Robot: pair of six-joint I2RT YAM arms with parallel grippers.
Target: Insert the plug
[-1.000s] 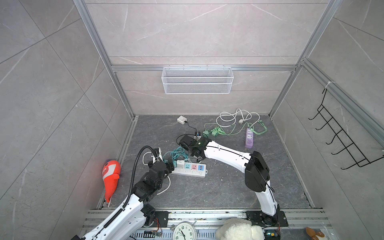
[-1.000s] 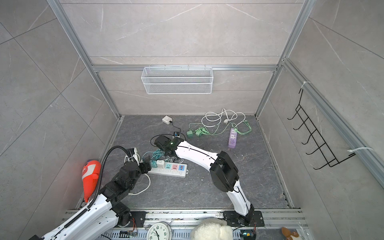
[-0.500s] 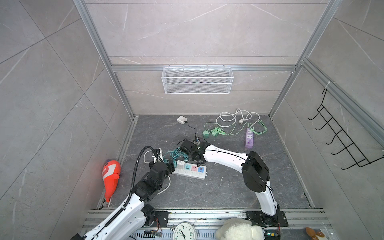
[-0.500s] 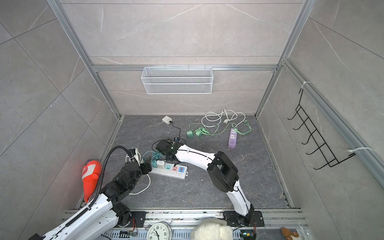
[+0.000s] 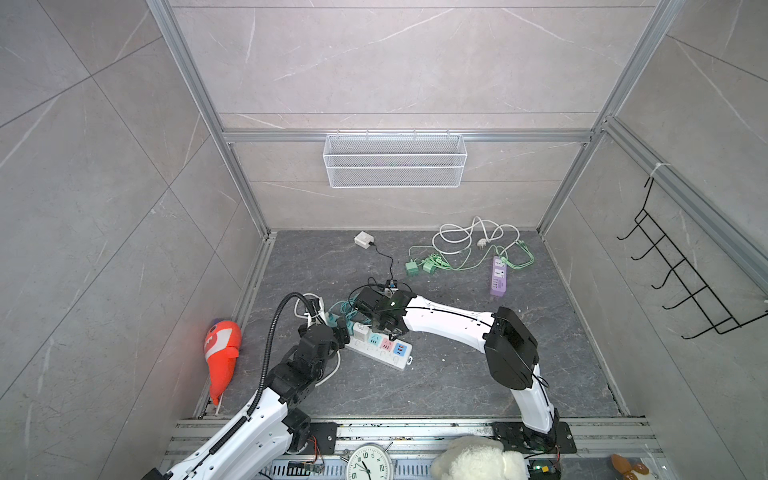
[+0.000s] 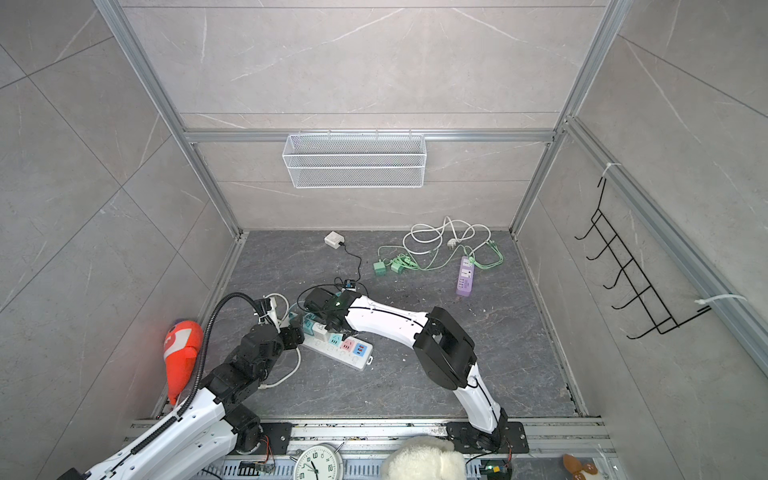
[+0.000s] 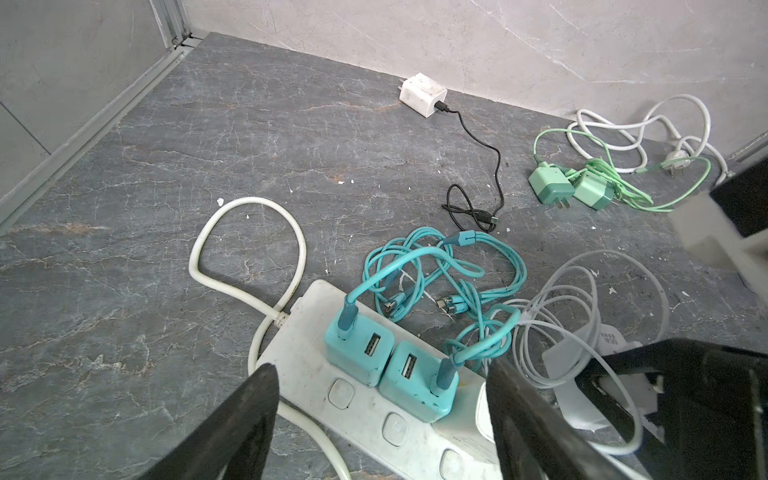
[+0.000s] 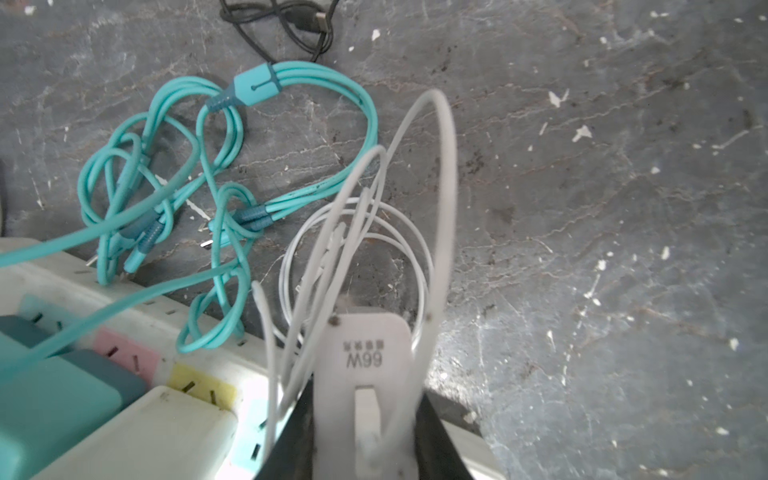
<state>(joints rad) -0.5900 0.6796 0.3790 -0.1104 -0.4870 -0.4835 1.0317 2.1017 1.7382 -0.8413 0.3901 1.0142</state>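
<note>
Right tool (image 8: 365, 419) brought white charger (image 8: 368, 345) over strip (image 7: 301, 357); 2 teal chargers (image 7: 359, 353) plugged.

Obstacles: 2 teal chargers (image 7: 386, 365) and 1 white charger (image 8: 158, 428) fill the cord end of the white power strip (image 5: 380, 352). Teal cables (image 7: 436, 274) and white cable loops (image 8: 374, 232) of the 66W charger (image 8: 365, 365) crowd its far side. Free room: coloured sockets (image 5: 392, 346) toward the other end are uncovered, and bare desk (image 5: 436, 386) lies on the near side.
</note>
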